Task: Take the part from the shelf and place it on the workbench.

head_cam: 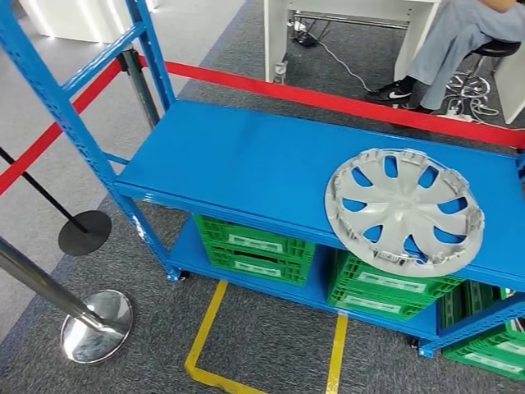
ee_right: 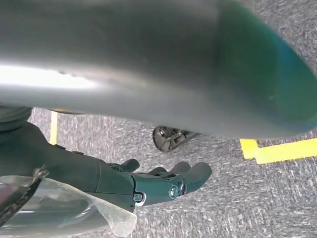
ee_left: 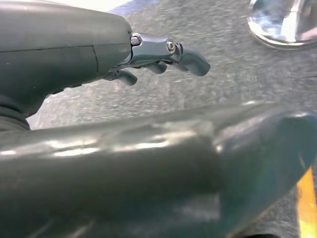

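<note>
The part, a silver-grey wheel cover (head_cam: 404, 209) with spoke cut-outs, lies flat on the top board of the blue shelf (head_cam: 248, 164), near its right front edge and slightly overhanging it. My left hand (ee_left: 164, 55) hangs over grey carpet with its fingers stretched out and nothing in them. My right hand (ee_right: 168, 181) also hangs above the carpet, fingers extended and apart, holding nothing. Both hands are far from the wheel cover.
Green crates (head_cam: 257, 246) sit on the shelf's lower board. A red barrier tape (head_cam: 321, 100) runs behind the shelf, with one chrome and one black stanchion base (head_cam: 96, 326) at the left. Yellow floor tape (head_cam: 210, 328) marks the carpet in front. A seated person's legs (head_cam: 433, 49) are behind.
</note>
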Robot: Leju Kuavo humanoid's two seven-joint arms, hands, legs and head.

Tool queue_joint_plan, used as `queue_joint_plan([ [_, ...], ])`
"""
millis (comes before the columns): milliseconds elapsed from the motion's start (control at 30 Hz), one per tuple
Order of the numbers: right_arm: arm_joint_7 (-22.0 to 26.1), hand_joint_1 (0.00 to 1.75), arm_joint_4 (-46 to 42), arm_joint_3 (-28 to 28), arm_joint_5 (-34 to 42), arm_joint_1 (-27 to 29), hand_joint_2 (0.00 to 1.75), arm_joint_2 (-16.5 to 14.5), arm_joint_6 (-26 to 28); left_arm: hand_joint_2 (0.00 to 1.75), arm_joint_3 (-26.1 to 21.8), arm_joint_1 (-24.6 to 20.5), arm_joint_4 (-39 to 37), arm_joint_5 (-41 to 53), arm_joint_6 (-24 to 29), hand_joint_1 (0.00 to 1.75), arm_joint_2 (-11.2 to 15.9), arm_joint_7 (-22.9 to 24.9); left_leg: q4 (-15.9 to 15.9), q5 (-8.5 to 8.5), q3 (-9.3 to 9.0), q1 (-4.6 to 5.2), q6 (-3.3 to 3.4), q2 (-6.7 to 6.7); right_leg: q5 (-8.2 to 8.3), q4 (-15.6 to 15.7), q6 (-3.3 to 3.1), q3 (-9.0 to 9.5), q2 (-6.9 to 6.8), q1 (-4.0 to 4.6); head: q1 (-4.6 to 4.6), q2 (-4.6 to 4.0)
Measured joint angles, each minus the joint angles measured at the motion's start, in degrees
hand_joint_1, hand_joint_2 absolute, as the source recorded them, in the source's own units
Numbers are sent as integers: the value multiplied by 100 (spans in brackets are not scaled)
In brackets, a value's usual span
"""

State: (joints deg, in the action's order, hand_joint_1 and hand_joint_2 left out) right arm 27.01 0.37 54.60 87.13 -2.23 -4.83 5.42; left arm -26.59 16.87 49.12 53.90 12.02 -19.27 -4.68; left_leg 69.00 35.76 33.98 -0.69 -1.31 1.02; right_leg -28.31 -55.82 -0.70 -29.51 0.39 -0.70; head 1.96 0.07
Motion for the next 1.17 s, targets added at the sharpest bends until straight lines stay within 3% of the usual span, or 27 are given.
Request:
queue_joint_plan([
  [33,-14,0,0,45,-1,-2,0,2,-3,0,-111,-127,-234,-39,125,0,39,-159,299,84,138,0,-1,-34,4,-5,-6,-6,75,11,2,0],
  [67,-26,0,0,90,-1,-2,0,4,-9,0,-230,-262,-472,-73,247,0,79,-299,403,45,195,1,9,-48,5,-11,-9,-7,155,22,1,0],
  [100,-37,0,0,133,-1,-4,0,6,-15,0,-347,-391,-695,-95,347,0,118,-404,275,-113,153,4,31,-67,6,-19,-10,-4,240,34,1,0],
  [133,-44,0,0,170,-1,-7,0,7,-20,0,-449,-501,-891,-106,419,0,150,-477,-48,-349,25,6,66,-113,5,-25,-9,4,328,44,1,0],
  [200,-49,0,0,230,-1,-23,0,9,-26,0,-613,-669,-1222,-108,504,0,203,-555,-784,-739,-265,5,161,-390,3,-42,5,-11,489,55,7,0],
  [267,-54,0,0,277,0,-41,0,11,-31,0,-737,-801,-1481,-105,545,0,236,-596,-1135,-814,-386,7,215,-590,20,-63,70,-83,628,37,-8,0],
  [333,-56,0,1,324,1,-31,0,17,-19,0,-830,-914,-1668,-92,588,0,247,-631,-1219,-805,-393,4,229,-515,52,-65,161,-160,740,14,-29,0],
  [367,-51,0,2,349,0,-21,0,22,2,0,-870,-961,-1749,-74,612,0,249,-650,-1255,-826,-400,-6,239,-456,33,-91,194,-201,678,14,-27,0],
  [400,-44,0,3,380,-1,-22,0,27,42,0,-911,-1002,-1825,-45,641,0,251,-674,-1293,-846,-408,-17,255,-390,-55,-207,224,-277,535,21,-14,0],
  [467,-36,0,4,468,-7,-51,0,37,150,0,-1008,-1068,-1973,26,687,0,257,-709,-1329,-864,-415,-17,278,-249,-404,-782,275,-572,157,25,11,0],
  [533,-50,0,4,588,-19,-72,0,41,254,0,-1118,-1115,-2103,93,722,0,262,-720,-1325,-862,-401,-5,288,-119,-720,-1508,327,-918,10,7,21,0],
  [567,-62,0,4,649,-22,-70,0,43,297,0,-1171,-1140,-2160,126,735,0,263,-721,-1324,-861,-397,-3,288,-69,-736,-1661,346,-978,-7,-3,21,0],
  [600,-74,0,4,709,-25,-65,0,44,332,0,-1220,-1168,-2212,165,746,0,263,-721,-1321,-861,-396,-2,285,-36,-639,-1579,359,-914,-18,-13,22,0],
  [700,-104,0,4,848,-21,-65,0,59,379,0,-1353,-1255,-2324,282,757,0,260,-721,-1289,-846,-402,10,237,-7,-152,-446,341,-263,-60,-30,23,0],
  [767,-114,0,4,914,-15,-79,0,63,380,0,-1437,-1291,-2363,346,760,0,266,-723,-1247,-826,-394,38,224,-5,-67,-40,284,-28,-65,-31,17,0],
  [800,-120,0,4,941,-13,-80,0,63,382,44,-1476,-1302,-2378,368,760,0,270,-726,-1232,-825,-389,51,246,-6,-68,-22,261,-12,-58,-26,13,0],
  [900,-145,0,4,1007,-8,-70,131,63,430,175,-1592,-1321,-2415,411,756,0,274,-726,-1239,-854,-388,47,317,-10,-49,-26,236,-2,-54,-9,9,0],
  [933,-156,0,4,1030,-6,-71,175,63,449,175,-1635,-1328,-2422,434,755,0,273,-720,-1248,-863,-388,40,310,-10,-51,-30,222,-7,-54,1,9,0],
  [1033,-237,0,3,1062,-5,-71,175,63,410,175,-1765,-1348,-2435,489,745,0,272,-668,-1267,-878,-387,23,259,-10,-59,-44,182,-21,-55,21,11,0],
  [1167,-400,0,-21,901,-112,-47,175,63,311,175,-1787,-1351,-2438,310,671,0,285,-576,-1278,-880,-384,10,130,-10,-65,-64,160,-37,-57,30,13,0],
])
